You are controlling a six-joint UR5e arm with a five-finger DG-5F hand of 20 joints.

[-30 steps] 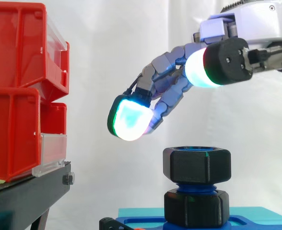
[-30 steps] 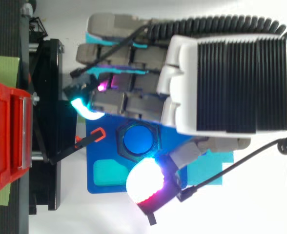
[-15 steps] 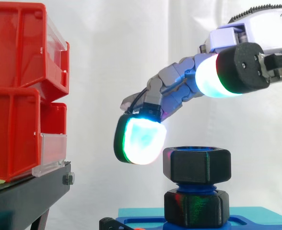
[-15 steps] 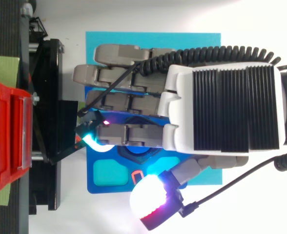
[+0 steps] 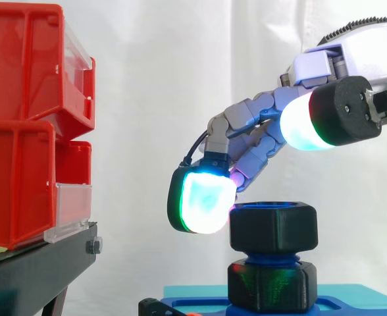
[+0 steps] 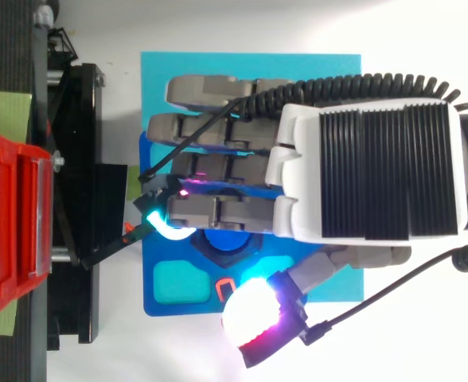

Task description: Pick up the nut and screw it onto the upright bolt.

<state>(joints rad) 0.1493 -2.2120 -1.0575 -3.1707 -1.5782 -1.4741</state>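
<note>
A black hex nut (image 5: 273,227) sits on top of the upright blue bolt (image 5: 270,257), above a second black nut (image 5: 271,286) at the bolt's foot on the blue base (image 6: 164,256). My hand (image 5: 355,49) hovers over it with its fingers bent loosely downward. One glowing fingertip (image 5: 203,201) hangs at the nut's left side, level with it and touching or nearly touching. The thumb pad (image 5: 303,123) stays well above the nut. From above, the hand (image 6: 369,171) covers most of the bolt top (image 6: 224,239), and nothing is held.
Red bins (image 5: 29,125) are stacked on a black stand (image 5: 42,270) at the left, well clear of the fingertips. A cyan mat (image 6: 250,65) lies under the blue base. A small orange clip (image 6: 129,231) sticks out at the base's left edge.
The hand has moved over the bolt and lower. Its glowing fingertip dropped from above the nut's left to beside it, and the thumb shifted right.
</note>
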